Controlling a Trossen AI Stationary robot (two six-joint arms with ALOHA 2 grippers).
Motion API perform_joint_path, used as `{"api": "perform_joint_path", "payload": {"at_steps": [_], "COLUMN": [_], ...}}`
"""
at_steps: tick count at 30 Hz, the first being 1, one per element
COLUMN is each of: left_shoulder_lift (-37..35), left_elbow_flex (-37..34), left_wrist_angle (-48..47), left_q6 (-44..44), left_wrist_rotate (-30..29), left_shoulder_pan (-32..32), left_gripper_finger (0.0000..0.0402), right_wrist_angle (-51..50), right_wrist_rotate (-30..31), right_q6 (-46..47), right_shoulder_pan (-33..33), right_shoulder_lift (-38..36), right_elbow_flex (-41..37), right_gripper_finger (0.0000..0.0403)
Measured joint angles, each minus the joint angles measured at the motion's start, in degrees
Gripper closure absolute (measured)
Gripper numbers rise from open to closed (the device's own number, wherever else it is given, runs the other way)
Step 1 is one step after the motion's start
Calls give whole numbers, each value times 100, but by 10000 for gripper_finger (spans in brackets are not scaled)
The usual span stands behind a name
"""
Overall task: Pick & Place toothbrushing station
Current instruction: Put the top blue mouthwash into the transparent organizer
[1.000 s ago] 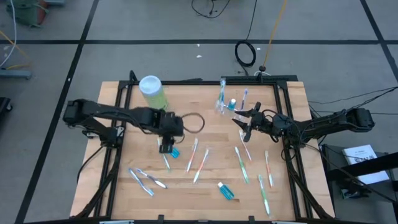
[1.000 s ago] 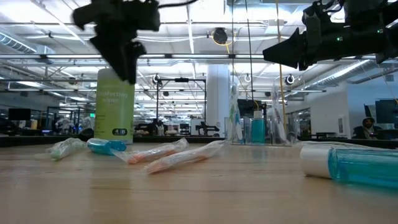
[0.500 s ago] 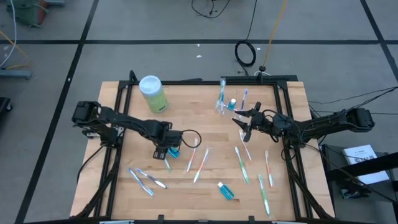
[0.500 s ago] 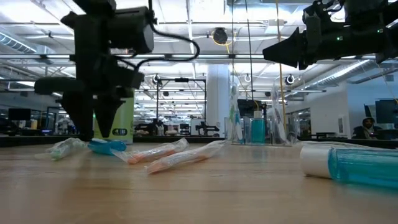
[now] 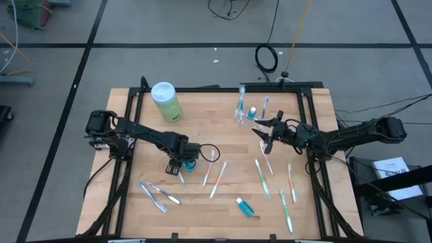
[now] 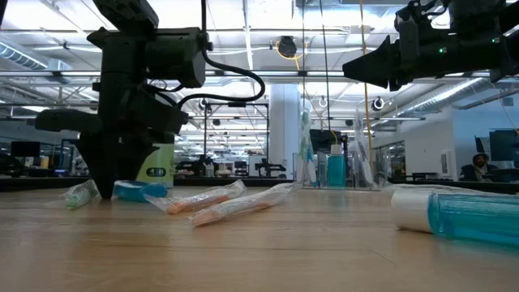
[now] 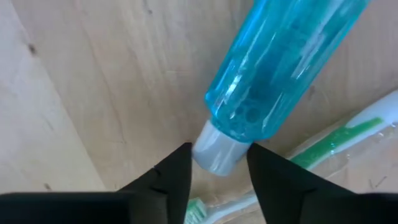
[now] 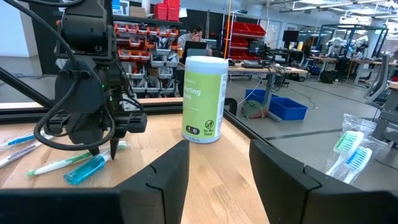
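Left gripper (image 7: 216, 177), fingers spread and down at the wooden table (image 5: 223, 135), straddles the grey cap of a translucent blue toothpaste tube (image 7: 283, 68) lying beside a half-hidden green-handled toothbrush (image 7: 336, 140).

The worktop (image 5: 223, 138) is a pale wooden board on a black frame; a light-green canister (image 5: 165, 101) with a white lid stands upright near its far left corner; a clear cup (image 5: 241, 115) holding toothbrushes stands near the far edge, with a small blue tube (image 5: 252, 113) just beside it; a blue toothpaste tube (image 5: 188, 164) lies left of centre, and another (image 5: 246, 207) lies near the front edge; wrapped toothbrushes lie flat and scattered: a pair at front left (image 5: 159, 196), two pink-handled ones (image 5: 213, 177) near the middle, green ones (image 5: 262, 179) and a pink one (image 5: 291, 182) at the right.
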Motion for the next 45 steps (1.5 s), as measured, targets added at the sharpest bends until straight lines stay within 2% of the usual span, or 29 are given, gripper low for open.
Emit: {"api": "perform_joint_path", "payload": {"at_steps": [5,9,12,18,23,27,35,37,41,45], "left_shoulder_lift": [3,5,8,10,8,10,14,40,38,28], "left_elbow_flex": [0,0,1,9,11,11,47,167,769,1488], "left_wrist_angle": [-4,-7,-4,77,168,170,125,131,125,513], "left_q6": [-89,-488,-642,-590,-491,-303,-203,-31,540,1933], "left_wrist_rotate": [21,45,177,18,-59,-30,-44,-288,-1256,-2370], "left_shoulder_pan": [-7,-7,-1,-121,-157,-157,-157,-163,-213,-324], "left_gripper_finger": [285,287,264,204,191,216,303,314,309,295], "right_wrist_angle": [0,0,0,0,0,-1,-1,3,50,47], "right_wrist_rotate": [0,0,0,2,2,2,2,4,9,10], "right_q6": [0,0,0,0,0,0,0,0,-22,-23], "right_shoulder_pan": [0,0,0,0,0,0,0,0,0,0], "right_shoulder_lift": [0,0,0,0,0,0,0,0,-2,-2], "right_elbow_flex": [0,0,0,0,0,0,0,0,2,2], "right_gripper_finger": [243,243,243,243,243,243,243,243,243,243]}}
